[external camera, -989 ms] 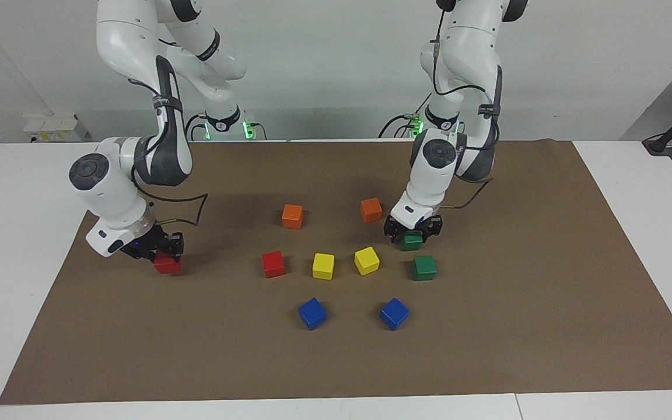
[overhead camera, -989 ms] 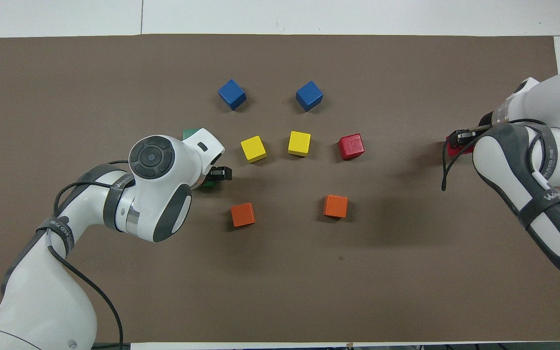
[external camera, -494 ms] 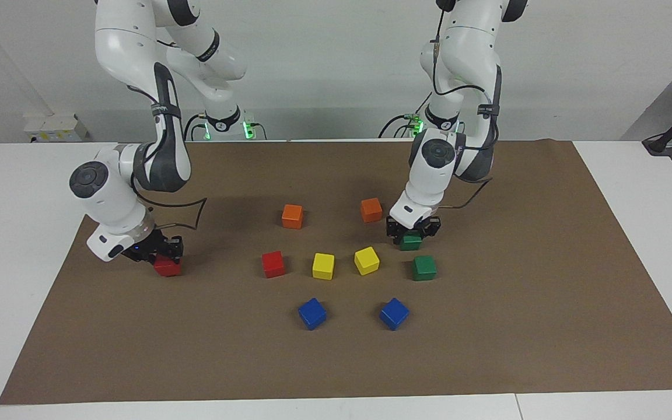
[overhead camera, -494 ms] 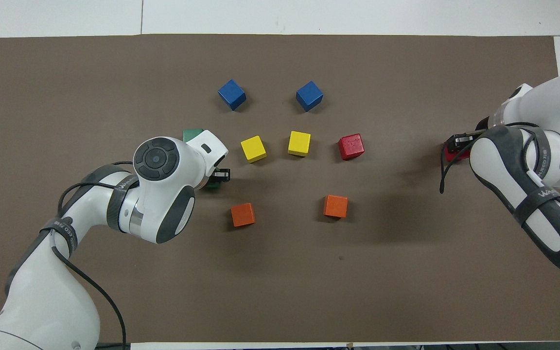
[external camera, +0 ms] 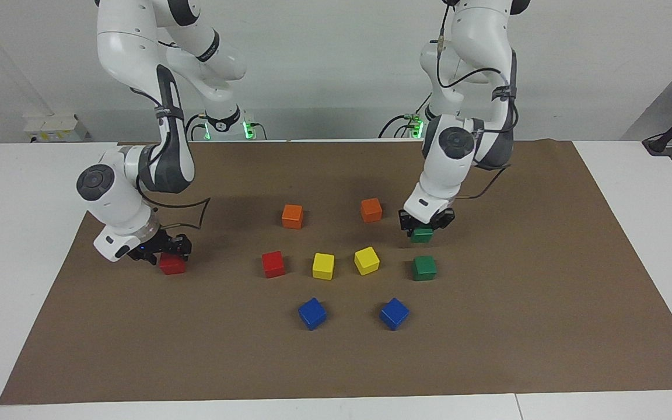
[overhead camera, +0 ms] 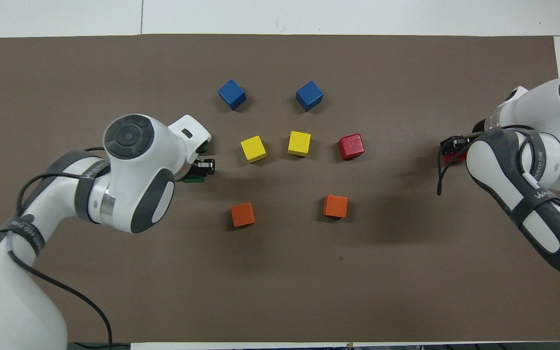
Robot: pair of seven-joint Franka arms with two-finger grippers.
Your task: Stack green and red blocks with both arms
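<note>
4 task cubes are in view, 2 dark green and 2 bright red, all matte with square edges. The held green cube (external camera: 422,235) sits between the fingers of the left gripper (external camera: 426,223), which pinches it just above the brown mat (external camera: 546,326), over a spot between the nearer orange cube (external camera: 371,210) and the free green cube (external camera: 424,268). The free green cube rests on the mat toward the left arm's end of the block group; in the overhead view the left arm (overhead camera: 134,180) hides nearly all of it. One red cube (external camera: 172,263) is being let go by the right gripper (external camera: 164,249), close to the mat at the right arm's end — whether it touches the mat cannot be told. The free red cube (external camera: 273,263) lies flat on the mat beside the 2 yellow cubes (external camera: 323,266).

Further from the robots lie 2 blue cubes (external camera: 312,313), each turned at an angle to the mat edge. A second orange cube (external camera: 292,216) lies nearer the robots, apart from the first.

Both arms are glossy white with dark grey joint sections and black cables. The right arm (overhead camera: 528,170) carries a dark strap with white lettering — only "WA" reads clearly. The mat is a dull, flat brown sheet on a white table (external camera: 15,192).
</note>
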